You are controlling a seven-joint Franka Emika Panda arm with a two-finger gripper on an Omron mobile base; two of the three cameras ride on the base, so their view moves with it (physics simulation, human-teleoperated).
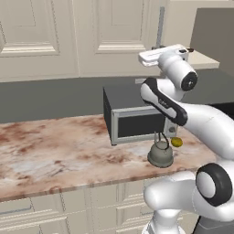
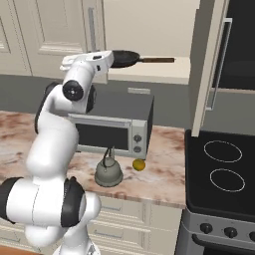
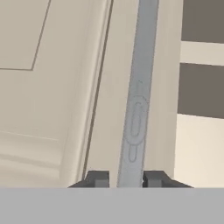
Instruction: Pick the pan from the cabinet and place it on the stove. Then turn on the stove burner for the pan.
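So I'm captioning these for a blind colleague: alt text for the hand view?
The end effector has its two dark fingertips apart, on either side of a silver bar handle of the cream cabinet.

stove (image 2: 219,174): glossy black glass | counter (image 1: 55,146): mottled marble-like stone | kettle (image 1: 161,154): matt grey metal

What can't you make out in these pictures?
- Hand view: whether the gripper actually clamps the bar handle of the cabinet; the fingertips are cut off at the bottom.
- Right base view: the pan, left rim behind the robot's hand.
- Right base view: markings on the stove knobs, too small.
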